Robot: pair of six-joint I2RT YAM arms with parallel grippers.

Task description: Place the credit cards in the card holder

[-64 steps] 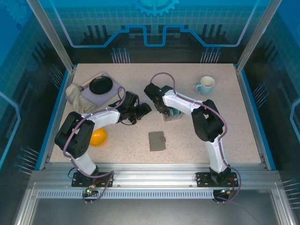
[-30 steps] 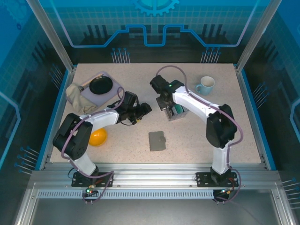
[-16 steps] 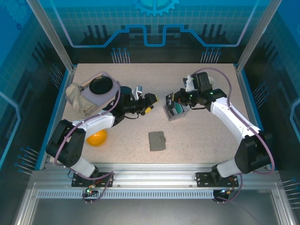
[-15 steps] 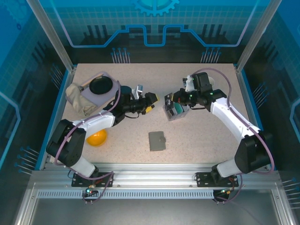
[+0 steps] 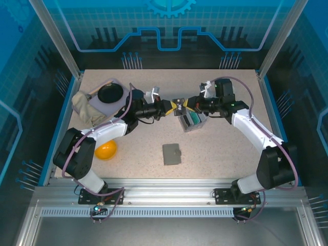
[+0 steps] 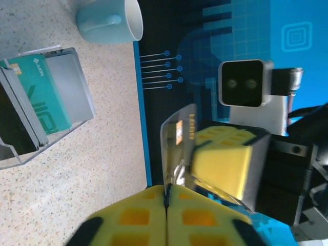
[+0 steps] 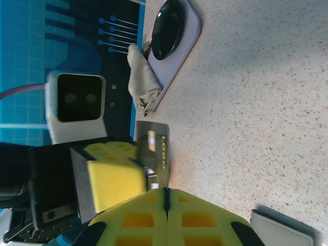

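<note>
Over the table (image 5: 220,151), left end effector (image 5: 168,108), right end effector (image 5: 184,105), tip-to-tip pinching card (image 5: 176,105)

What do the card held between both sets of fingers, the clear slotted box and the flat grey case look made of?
Dark grey card with yellow lettering: thin stiff plastic, glossy; it stays flat and catches glare. Clear slotted box: hard transparent plastic; see-through walls with bright edges. Flat grey square case: matte, probably faux leather or fabric; no shine.
</note>
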